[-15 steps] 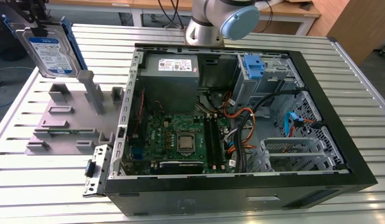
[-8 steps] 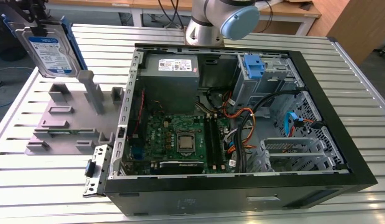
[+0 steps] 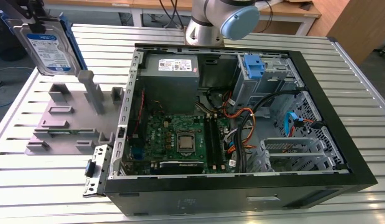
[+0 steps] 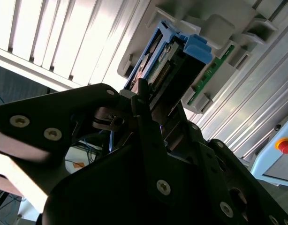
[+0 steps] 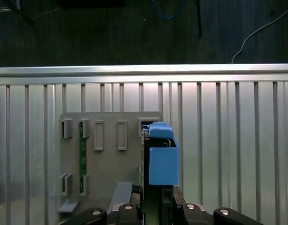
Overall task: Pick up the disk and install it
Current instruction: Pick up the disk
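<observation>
Pincer (image 3: 34,19) shut tight on top edge of disk (image 3: 49,46), holding it up in air, far left in exterior view. Pick-up done; putting in not done. Grey rack (image 3: 67,121) sits under disk, apart from it. Right of rack: open computer case (image 3: 211,198), well apart from disk. Inside: grey power box (image 3: 170,65), green board (image 3: 179,135), lone blue bracket (image 3: 255,65). Cables (image 3: 242,116) crowd near drive slots, might get in way.

slatted metal table (image 3: 30,186) | on it: open computer case (image 3: 211,198); grey holder rack (image 3: 55,125)
</observation>
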`<state>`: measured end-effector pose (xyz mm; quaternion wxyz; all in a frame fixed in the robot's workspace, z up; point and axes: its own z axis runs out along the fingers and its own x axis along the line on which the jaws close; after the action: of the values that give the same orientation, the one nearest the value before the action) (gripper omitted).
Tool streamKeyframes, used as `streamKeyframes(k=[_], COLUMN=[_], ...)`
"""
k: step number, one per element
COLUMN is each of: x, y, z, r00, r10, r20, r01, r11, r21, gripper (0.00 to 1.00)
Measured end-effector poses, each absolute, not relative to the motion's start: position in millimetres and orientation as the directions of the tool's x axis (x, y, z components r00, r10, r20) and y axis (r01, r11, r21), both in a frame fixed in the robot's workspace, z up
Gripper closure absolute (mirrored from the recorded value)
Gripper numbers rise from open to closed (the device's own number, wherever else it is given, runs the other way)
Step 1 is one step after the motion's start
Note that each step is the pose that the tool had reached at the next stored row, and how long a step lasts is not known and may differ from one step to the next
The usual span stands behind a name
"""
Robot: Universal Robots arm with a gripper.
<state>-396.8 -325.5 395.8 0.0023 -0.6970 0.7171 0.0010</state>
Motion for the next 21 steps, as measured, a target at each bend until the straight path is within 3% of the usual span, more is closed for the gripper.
streamKeyframes(k=[21], x=[-396.8], y=[-325.5], z=[406.0], r00=[-0.028], r10=[-1.0], r20=[-0.005], r01=[-1.0], r11=[0.028], r21=[-0.002], gripper=[0.65])
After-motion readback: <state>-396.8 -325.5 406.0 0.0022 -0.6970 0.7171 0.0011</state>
